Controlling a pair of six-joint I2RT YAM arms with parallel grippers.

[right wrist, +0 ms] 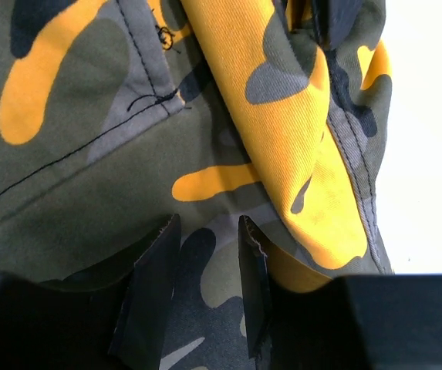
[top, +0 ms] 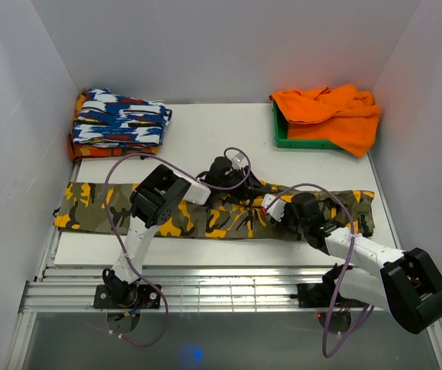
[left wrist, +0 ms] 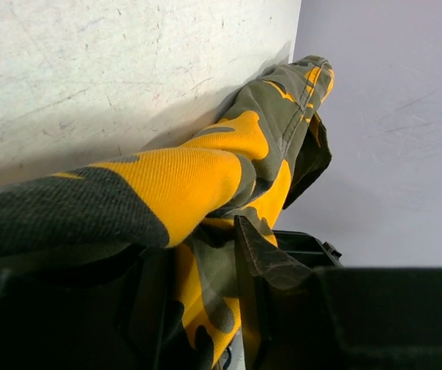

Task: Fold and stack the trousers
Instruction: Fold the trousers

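Trousers (top: 97, 206) lie stretched sideways across the near half of the table (top: 221, 131). The right gripper (top: 278, 206) is down on them right of the middle, its fingers (right wrist: 155, 293) narrowly apart with cloth between; whether they pinch it I cannot tell. The left gripper (top: 228, 176) sits at their far edge, closing on a fold. At far left lies a patterned garment (top: 120, 119). At far right an orange cloth (top: 332, 112) drapes over a green bin (top: 282, 137).

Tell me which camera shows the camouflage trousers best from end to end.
The top external view: the trousers lie stretched in a long strip across the table, with both ends visible. The left wrist and right wrist views each show only a close-up bunch of the cloth at the jaws.
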